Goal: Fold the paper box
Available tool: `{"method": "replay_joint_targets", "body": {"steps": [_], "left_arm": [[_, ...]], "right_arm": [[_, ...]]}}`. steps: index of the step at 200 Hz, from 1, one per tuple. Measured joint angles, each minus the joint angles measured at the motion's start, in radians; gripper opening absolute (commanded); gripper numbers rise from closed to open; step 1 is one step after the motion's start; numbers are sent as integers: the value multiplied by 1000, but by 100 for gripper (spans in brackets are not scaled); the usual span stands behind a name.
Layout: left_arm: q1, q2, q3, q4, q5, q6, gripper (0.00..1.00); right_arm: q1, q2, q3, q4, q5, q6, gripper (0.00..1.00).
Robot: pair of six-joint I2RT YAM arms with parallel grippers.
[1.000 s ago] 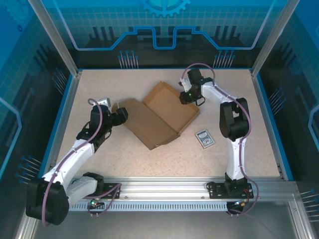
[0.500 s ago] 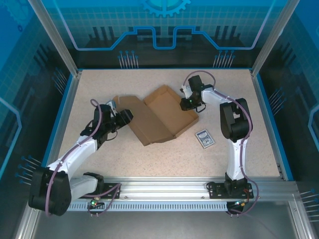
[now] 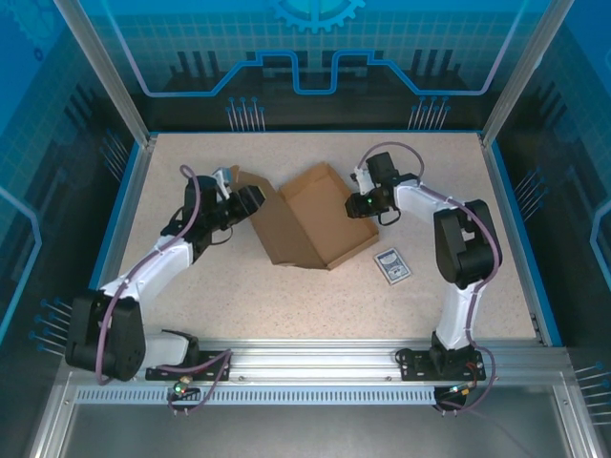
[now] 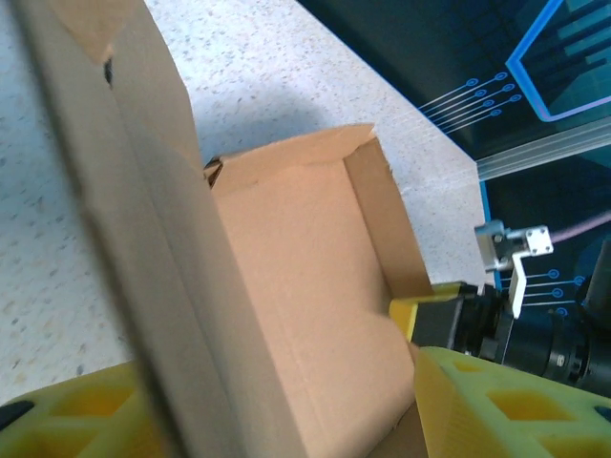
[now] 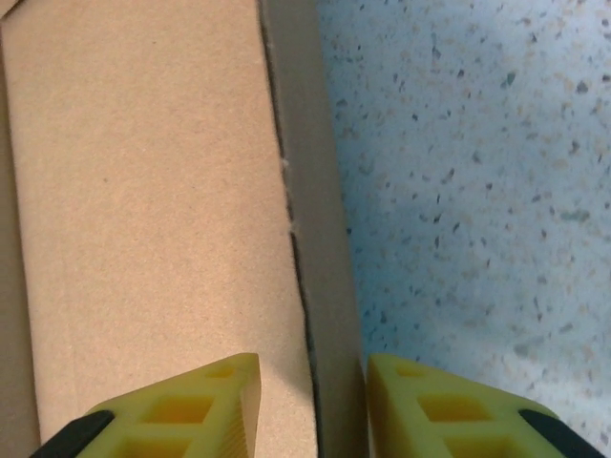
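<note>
Since a second ago: the left end effector has swung toward the far side of the counter. It has carried the lid of the paper box from a raised slant to a steeper one. The right end effector has slid slightly nearer along the tray's right wall.

Position: the box sits mid-counter, between the two end effectors. Its hinge crease runs diagonally, far-left to near-right. The lid is on the left of the crease and the tray on the right. A small patterned card lies apart, near-right of the box.

Key relation: the left arm is nearer the lid. To close, the lid must likely swing rightward over the tray, toward the wall the right end effector straddles.

Left end effector: jaws well apart. In the wrist view the lid stands between them, against the left finger.

Right end effector: jaws slightly apart astride the tray wall. The outer finger is at the wall and the inner one just off it, so no pinch.
</note>
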Motion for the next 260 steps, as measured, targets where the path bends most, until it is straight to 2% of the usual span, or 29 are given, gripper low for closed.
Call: {"method": "replay_joint_targets", "body": {"steps": [57,94,138,177,213,246,260], "left_arm": [[0,165,195,-26,39,69,61],[1,249,343,-106,53,167,65],[1,342,493,-227,72,283,63],[1,379,577,-340,82,385,51],[-2,430,683,-460,80,498,44],[-33,465,768,-565,20,616,36],[-54,473,798,-601,-14,666,33]], "right_arm": [[32,-96,-119,50,-6,58,52],[97,-126,-172,64,-6,91,57],[167,-167,-222,74,-13,123,61],[172,-187,-229,73,-11,141,66],[172,-196,-228,58,9,141,71],[171,-209,-223,29,34,140,76],[167,-218,-220,19,41,139,81]]}}
